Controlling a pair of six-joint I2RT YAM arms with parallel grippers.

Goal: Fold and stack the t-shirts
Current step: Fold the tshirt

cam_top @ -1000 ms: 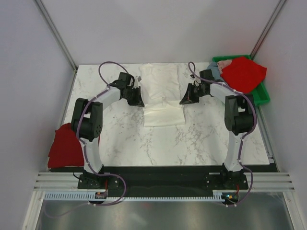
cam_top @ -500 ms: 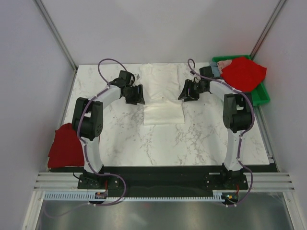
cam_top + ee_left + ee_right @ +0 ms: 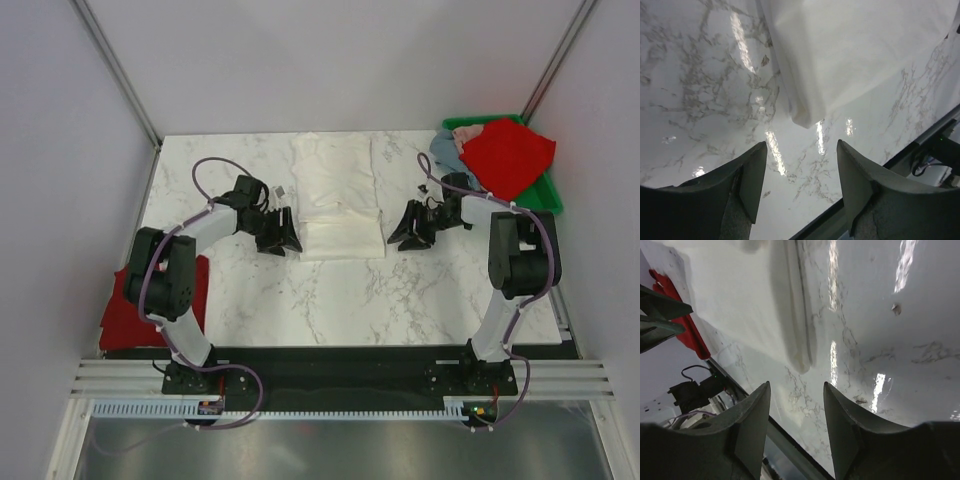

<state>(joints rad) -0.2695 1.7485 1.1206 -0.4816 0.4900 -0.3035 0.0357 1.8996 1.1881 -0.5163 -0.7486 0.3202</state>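
Top external view has the large cream-white cloth t-shirt (image 3: 335, 190) lying as a long narrow band from the table's centre out toward 12 o'clock, its near end doubled into a thicker pad. The left gripper (image 3: 280, 238) sits just off that pad's corner at 9 o'clock and the right gripper (image 3: 408, 230) near the opposite corner at 3 o'clock. Both have their jaws apart with nothing between them. Each wrist view shows a rounded folded corner of the shirt on the white marble table (image 3: 330, 300) just ahead of empty fingers. To my eye the step in hand is the next fold of this shirt. Doing it well means slipping one finger of each gripper under the corner's whole thickness, not only the top layer, then closing together, lifting level and carrying the edge toward 12 o'clock in step. Thin cloth on slick marble may slide away rather than pinch. A plain red cloth t-shirt (image 3: 125, 305) lies flat on the table corner at 8 o'clock. A second red t-shirt (image 3: 508, 152) and a grey-blue t-shirt (image 3: 445, 150) lie on the green plastic bin (image 3: 548, 200) at 2 o'clock.
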